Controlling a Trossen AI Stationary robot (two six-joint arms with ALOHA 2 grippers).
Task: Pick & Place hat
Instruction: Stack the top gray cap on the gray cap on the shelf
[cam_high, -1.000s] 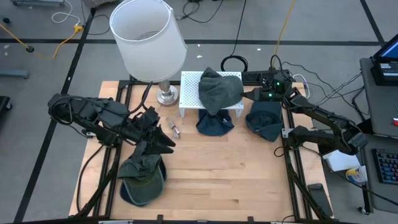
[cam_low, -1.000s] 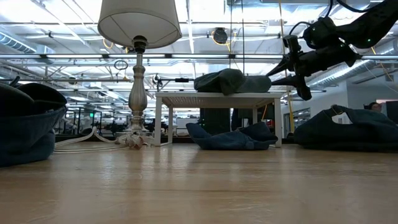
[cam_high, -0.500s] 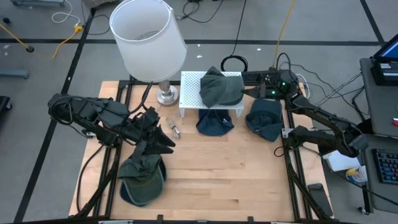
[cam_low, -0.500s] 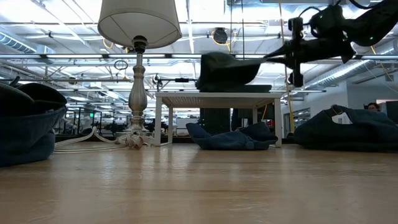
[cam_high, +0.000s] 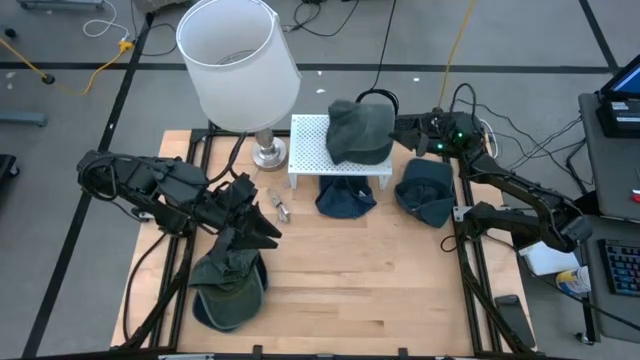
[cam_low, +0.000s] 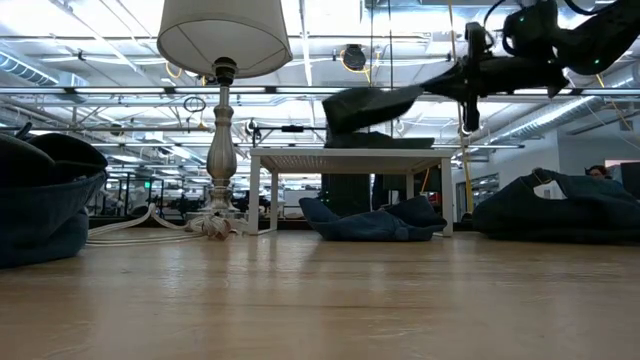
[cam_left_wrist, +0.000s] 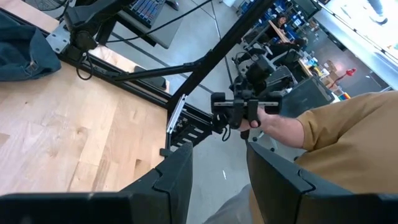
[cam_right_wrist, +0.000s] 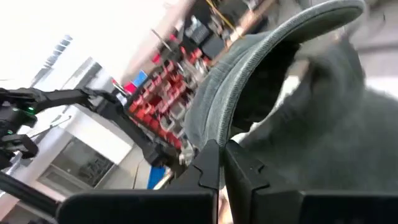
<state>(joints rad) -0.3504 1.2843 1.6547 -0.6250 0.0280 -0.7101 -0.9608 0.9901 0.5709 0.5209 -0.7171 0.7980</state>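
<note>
A grey-green hat (cam_high: 358, 132) sits on the white perforated stand (cam_high: 310, 150) at the far middle of the table. My right gripper (cam_high: 402, 133) is shut on its right edge, above the stand's top. In the low view the hat (cam_low: 365, 108) is tipped up on the gripper's side, and its underside still lies on the stand (cam_low: 350, 158). My left gripper (cam_high: 262, 232) hovers open and holds nothing, above an olive hat (cam_high: 228, 285) near the table's front left. My right gripper pinches the hat's stitched rim (cam_right_wrist: 208, 130) between its two shut fingers (cam_right_wrist: 245, 171). They come in level from the table's right side. The held side is raised, so the hat's inside with its white label faces the wrist camera. The opposite side rests on the stand.
A dark blue hat (cam_high: 345, 197) lies under the stand, and another dark blue hat (cam_high: 425, 192) lies right of it. A lamp with a white shade (cam_high: 237, 62) stands at the far left. A person's hand (cam_left_wrist: 273, 127) holds a controller beyond the table.
My right gripper has shut on the hat's right edge, tipped up to level and risen a little. The hat's right side has come up off the stand and the hat has bunched toward the far edge, while its left part stays on the stand.
</note>
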